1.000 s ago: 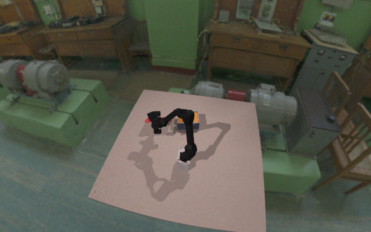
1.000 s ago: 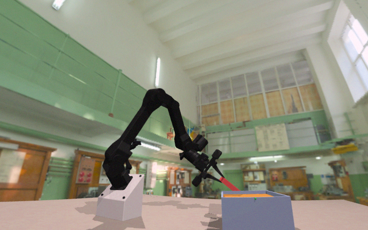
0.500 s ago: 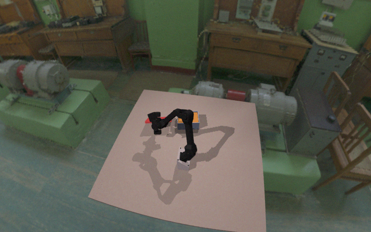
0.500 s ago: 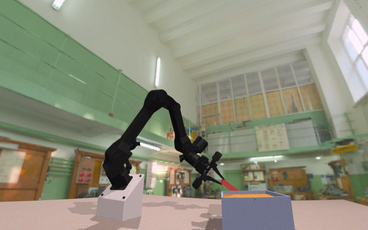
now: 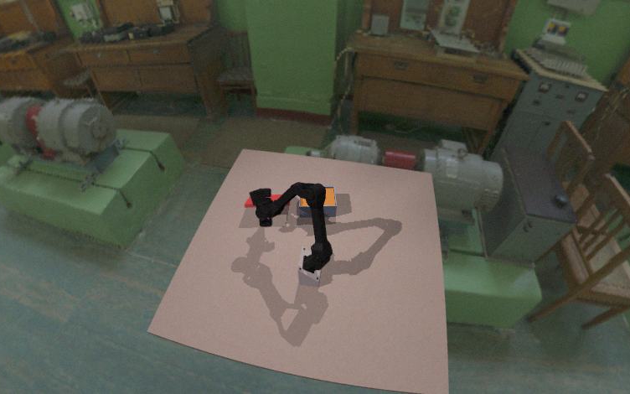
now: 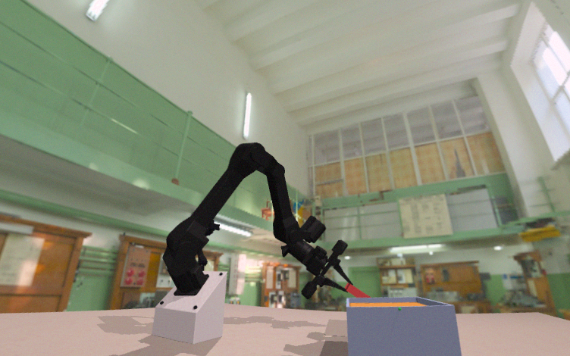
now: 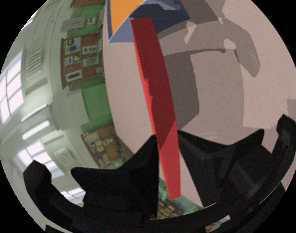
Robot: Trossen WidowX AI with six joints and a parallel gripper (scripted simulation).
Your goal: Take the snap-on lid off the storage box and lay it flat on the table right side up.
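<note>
The red lid [image 5: 250,202] [image 6: 358,291] [image 7: 153,80] is a flat panel off the box. My gripper [image 6: 349,287] [image 7: 165,136] is shut on the lid by its edge and holds it tilted above the table, to the left of the box in the top view. The lid slants down away from the fingers in the exterior view, where its lower part is hidden behind the box. The blue-grey storage box [image 5: 310,211] [image 6: 402,331] [image 7: 178,20] stands upright and open, with orange showing inside. Which face of the lid is its top, I cannot tell.
The pinkish table [image 5: 381,293] [image 6: 79,329] carries the arm's pale base [image 5: 309,278] [image 6: 174,325], nearer the front than the box. The arm reaches past the box's left side. The table's left edge is not far beyond the lid in the top view.
</note>
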